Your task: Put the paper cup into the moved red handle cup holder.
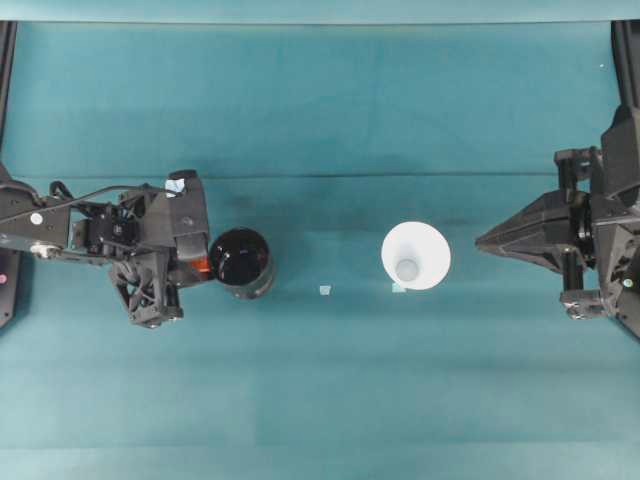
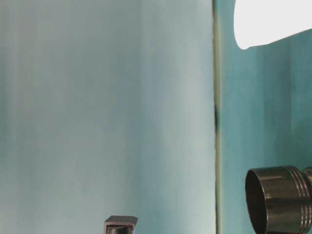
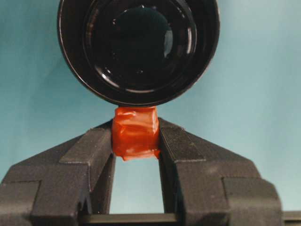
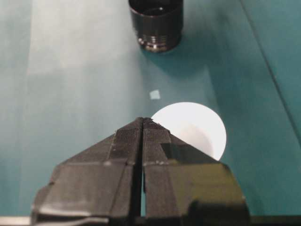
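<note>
1. My left gripper (image 3: 135,136) is clamped on the red handle of the red handle cup holder (image 1: 240,261), which stands left of centre.
2. The paper cup (image 1: 415,256) is not inside yet (it stands upright, right of centre).
3. My right gripper (image 4: 142,123) is closed, empty, beside the cup.
4. The teal table (image 1: 320,120) has two small tape marks.

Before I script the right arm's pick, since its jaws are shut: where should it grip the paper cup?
Open first. The paper cup stands upright, mouth up, apart from the holder. The right gripper could likely pinch the rim wall nearest it, one finger inside, or span the tapered side, coming in from its own side.
</note>
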Controlling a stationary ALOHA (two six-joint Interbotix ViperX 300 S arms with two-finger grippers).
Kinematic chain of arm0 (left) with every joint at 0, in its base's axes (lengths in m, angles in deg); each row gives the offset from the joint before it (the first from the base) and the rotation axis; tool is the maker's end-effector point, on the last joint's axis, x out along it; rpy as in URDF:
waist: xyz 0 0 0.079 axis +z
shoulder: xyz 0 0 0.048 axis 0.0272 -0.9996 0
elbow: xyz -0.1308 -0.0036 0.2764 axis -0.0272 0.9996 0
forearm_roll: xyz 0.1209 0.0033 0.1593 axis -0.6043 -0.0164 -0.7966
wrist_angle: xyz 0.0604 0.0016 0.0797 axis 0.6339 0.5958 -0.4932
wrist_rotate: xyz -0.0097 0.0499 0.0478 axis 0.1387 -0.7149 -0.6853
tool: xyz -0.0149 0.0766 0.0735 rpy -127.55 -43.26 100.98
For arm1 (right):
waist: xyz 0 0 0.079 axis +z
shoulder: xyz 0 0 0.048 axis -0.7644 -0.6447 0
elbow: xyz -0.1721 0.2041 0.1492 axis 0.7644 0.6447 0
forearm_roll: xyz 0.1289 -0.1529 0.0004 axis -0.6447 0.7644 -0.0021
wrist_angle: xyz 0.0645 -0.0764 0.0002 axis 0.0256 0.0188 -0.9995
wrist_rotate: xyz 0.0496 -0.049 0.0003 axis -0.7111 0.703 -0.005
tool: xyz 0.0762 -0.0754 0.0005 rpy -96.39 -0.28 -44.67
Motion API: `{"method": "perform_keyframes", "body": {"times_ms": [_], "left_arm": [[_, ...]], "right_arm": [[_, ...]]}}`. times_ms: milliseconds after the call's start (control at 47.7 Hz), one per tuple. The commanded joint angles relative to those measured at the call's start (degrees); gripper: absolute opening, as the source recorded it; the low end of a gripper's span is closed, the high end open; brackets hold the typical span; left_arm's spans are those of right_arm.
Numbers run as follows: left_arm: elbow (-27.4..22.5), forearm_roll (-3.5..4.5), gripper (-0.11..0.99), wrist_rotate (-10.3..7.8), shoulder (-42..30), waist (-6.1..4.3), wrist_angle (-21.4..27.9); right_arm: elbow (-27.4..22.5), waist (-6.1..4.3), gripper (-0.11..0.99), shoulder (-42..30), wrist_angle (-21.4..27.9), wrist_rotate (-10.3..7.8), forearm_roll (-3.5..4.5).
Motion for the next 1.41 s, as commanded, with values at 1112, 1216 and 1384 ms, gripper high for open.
{"method": "perform_keyframes", "body": {"times_ms": [1112,1216,1384], "left_arm": [[-13.18,-0.26,0.29,-6.06,0.7,0.35,-0.18],[-14.15,-0.26,0.29,-6.15,-1.32,0.35,-0.7],[-15.38,-0.26,0.29,-6.15,-3.25,0.35,-2.2]], "right_arm": [[-1.05,-0.18,-0.1,-0.18,-0.26,-0.44,-0.09],[-1.05,-0.26,-0.1,-0.18,-0.18,-0.44,0.0],[-0.97,-0.26,-0.1,-0.18,-0.18,-0.44,0.0]]}}
